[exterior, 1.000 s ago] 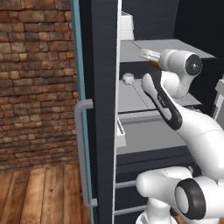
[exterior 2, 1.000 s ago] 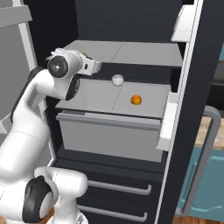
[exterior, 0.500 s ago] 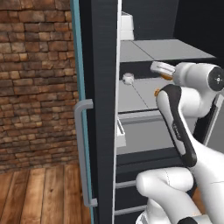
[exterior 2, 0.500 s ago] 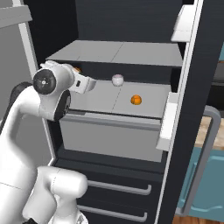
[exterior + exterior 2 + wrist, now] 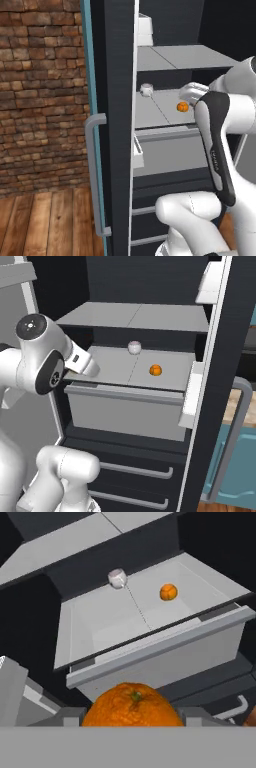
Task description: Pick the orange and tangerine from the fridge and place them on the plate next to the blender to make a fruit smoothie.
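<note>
Orange fruit, the orange (image 5: pixel 131 705), sits clamped in the gripper (image 5: pixel 131 714) outside the fridge (image 5: pixel 150 316); the tangerine (image 5: pixel 155 370) waits on its shelf (image 5: pixel 115 367).

arm swung back out of fridge (image 5: pixel 150 421), tool (image 5: pixel 131 718) carrying orange (image 5: pixel 131 706)

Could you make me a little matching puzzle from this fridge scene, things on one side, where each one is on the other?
Things:
1. large orange
2. small orange fruit
3. whitish round object
4. bar handle

Places:
A. at the back of the fridge shelf
B. on the outside of the open fridge door
C. between the fingers of the gripper
D. right part of the shelf, nearer the front

Pairs: 1-C, 2-D, 3-A, 4-B
</note>
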